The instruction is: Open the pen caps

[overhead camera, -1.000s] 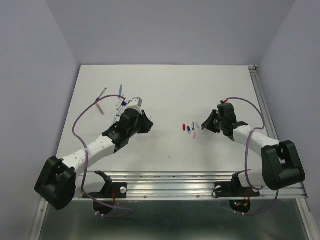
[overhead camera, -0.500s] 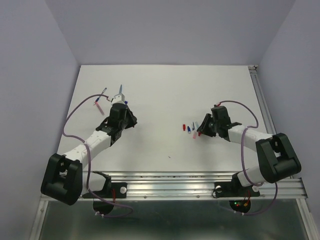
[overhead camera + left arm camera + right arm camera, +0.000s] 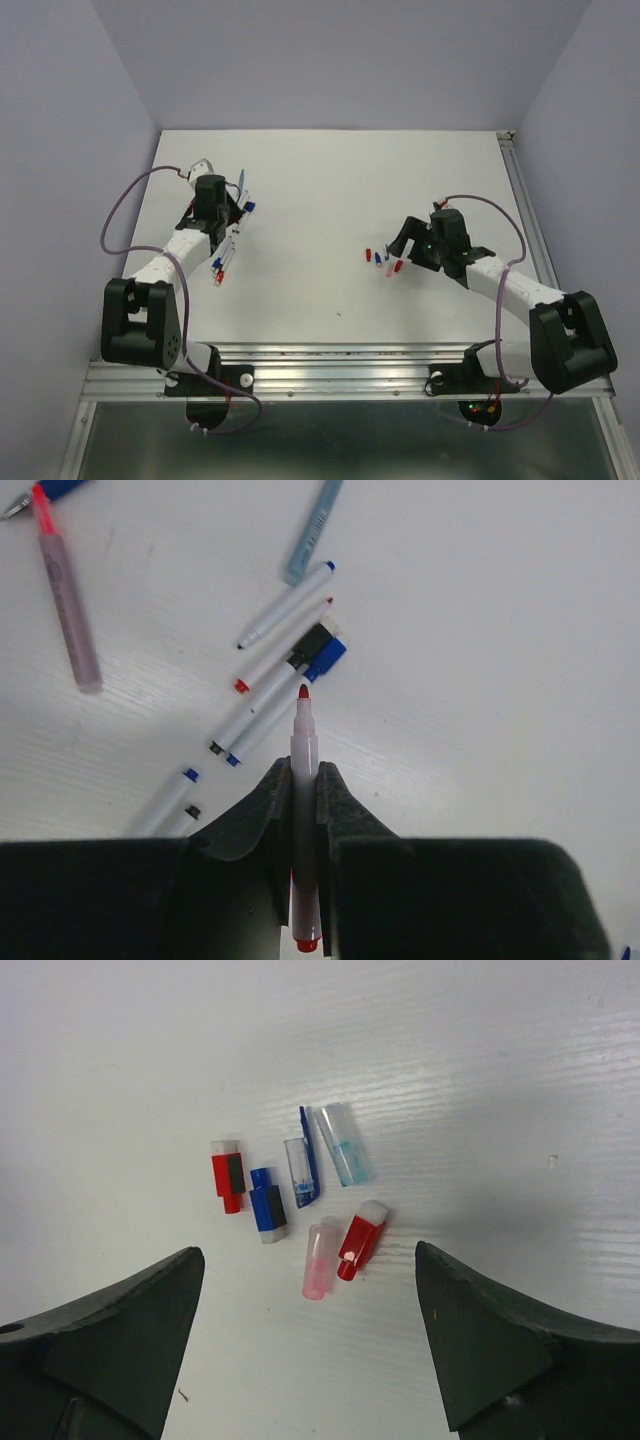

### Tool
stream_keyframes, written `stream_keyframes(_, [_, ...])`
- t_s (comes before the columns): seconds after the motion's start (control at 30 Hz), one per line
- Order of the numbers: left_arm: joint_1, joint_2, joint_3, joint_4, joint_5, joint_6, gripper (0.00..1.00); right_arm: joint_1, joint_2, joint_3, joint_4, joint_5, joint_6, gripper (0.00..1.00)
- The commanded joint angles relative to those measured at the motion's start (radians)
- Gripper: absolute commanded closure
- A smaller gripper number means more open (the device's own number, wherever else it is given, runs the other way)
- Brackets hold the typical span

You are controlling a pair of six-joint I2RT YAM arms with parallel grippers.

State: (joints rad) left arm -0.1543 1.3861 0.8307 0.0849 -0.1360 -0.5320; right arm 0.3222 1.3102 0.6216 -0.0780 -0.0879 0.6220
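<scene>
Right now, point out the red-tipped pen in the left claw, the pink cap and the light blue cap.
red-tipped pen (image 3: 303, 750), left wrist view, mid barrel.
pink cap (image 3: 320, 1257), right wrist view, mid tube.
light blue cap (image 3: 342, 1145), right wrist view, mid tube.

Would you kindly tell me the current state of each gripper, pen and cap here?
left gripper, shut on red pen.
red pen, uncapped, tip exposed.
right gripper, open, holding nothing.
pen caps, six, off, lying loose.
other pens, lying flat.
</scene>
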Motion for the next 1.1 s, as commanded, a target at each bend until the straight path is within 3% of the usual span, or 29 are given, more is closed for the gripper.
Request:
stream_keyframes(0.0, [0.067,0.085,0.122,-0.014,-0.03,0.107,1.0,0.005,-0.107,-0.005,0.006,-0.032,-0.079,0.0])
stream_keyframes(0.2, [0.12,0.328,0.378,-0.083,0.065,0.43,1.0,0.005,-0.204,-0.059,0.055,-0.095,-0.131,0.0])
stream_keyframes(0.33, [0.14,0.451,0.537,-0.157,0.108,0.521,1.0,0.003,-0.213,-0.062,0.05,-0.092,-0.148,0.0])
stream_keyframes(0.63, [0.176,0.668,0.748,-0.318,0.065,0.584,0.98,0.005,-0.186,-0.065,0.043,-0.062,-0.15,0.0])
stream_keyframes(0.77, [0.177,0.699,0.771,-0.329,0.085,0.586,0.89,0.005,-0.177,-0.063,0.041,-0.061,-0.15,0.0])
stream_keyframes(1.0, [0.179,0.742,0.8,-0.395,0.052,0.561,0.82,0.005,-0.177,-0.065,0.04,-0.052,-0.15,0.0])
stream_keyframes(1.07, [0.179,0.742,0.8,-0.398,0.042,0.543,0.74,0.005,-0.18,-0.065,0.038,-0.052,-0.146,0.0])
